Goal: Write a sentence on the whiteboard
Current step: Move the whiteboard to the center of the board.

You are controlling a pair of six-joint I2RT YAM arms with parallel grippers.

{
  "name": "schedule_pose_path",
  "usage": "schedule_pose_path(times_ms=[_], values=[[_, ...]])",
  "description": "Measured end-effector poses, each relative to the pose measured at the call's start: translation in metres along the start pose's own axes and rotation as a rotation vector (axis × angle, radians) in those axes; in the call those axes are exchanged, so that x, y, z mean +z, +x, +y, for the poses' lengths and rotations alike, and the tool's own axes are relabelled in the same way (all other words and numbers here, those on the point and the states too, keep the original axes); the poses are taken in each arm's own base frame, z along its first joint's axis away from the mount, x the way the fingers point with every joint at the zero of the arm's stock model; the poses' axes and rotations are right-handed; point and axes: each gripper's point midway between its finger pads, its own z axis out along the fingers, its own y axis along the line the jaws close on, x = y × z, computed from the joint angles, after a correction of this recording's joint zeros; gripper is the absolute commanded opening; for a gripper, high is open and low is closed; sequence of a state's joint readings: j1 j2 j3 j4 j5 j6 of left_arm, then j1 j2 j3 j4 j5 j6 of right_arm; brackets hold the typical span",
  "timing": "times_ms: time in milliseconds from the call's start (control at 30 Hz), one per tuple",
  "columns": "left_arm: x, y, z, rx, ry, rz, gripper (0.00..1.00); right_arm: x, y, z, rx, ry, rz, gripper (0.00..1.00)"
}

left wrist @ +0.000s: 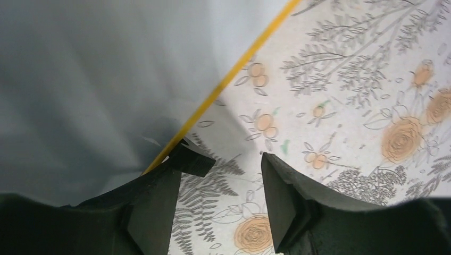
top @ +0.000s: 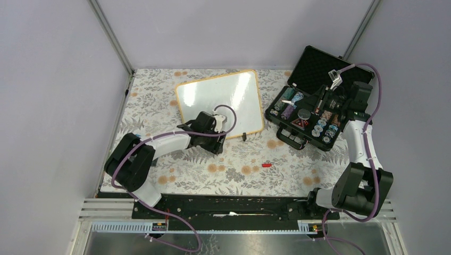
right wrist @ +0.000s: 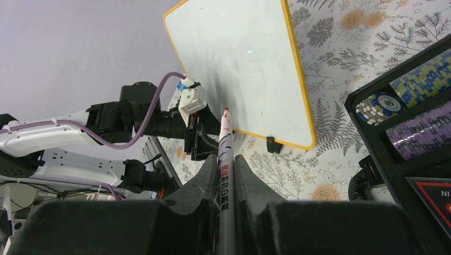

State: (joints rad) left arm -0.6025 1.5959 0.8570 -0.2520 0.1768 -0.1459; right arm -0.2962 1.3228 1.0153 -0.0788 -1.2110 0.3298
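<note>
Right gripper [right wrist: 226,162] pinching the marker [right wrist: 225,127], left gripper [left wrist: 231,164] spread at the whiteboard [top: 218,98].
I'm watching dark wedge-shaped fingers [right wrist: 197,186] squeezing its slim red-tipped barrel; the left jaws are hanging parted, one just beside the thin yellow rim. The glossy, round-cornered board is lying on flower-printed cloth [left wrist: 345,79], left of the black case [top: 314,58].

White-and-black arms [top: 170,141] (purple cables [right wrist: 154,101])
</note>
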Motion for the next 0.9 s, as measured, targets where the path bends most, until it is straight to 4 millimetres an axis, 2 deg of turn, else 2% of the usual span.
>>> schedule_pose_path(times_ms=[200,400,467,667,767,900], values=[[0.004,-0.003,-0.027,0.099,0.048,-0.025,0.62,0.000,0.000,0.000,-0.005,0.001,-0.001,0.00],[0.005,-0.005,-0.037,0.170,0.072,-0.038,0.64,0.000,0.001,-0.002,-0.012,0.007,0.000,0.00],[0.004,-0.004,-0.040,0.207,0.083,-0.028,0.69,0.000,0.004,-0.003,-0.019,0.009,0.007,0.00],[-0.028,-0.006,-0.046,0.329,0.114,-0.042,0.71,0.003,0.014,-0.002,-0.034,0.018,0.048,0.00],[-0.052,-0.011,-0.051,0.459,0.138,-0.069,0.72,0.005,0.013,0.003,-0.062,0.010,0.055,0.00],[-0.068,-0.024,-0.061,0.678,0.172,-0.047,0.67,0.009,0.013,0.005,-0.081,0.011,0.064,0.00]])
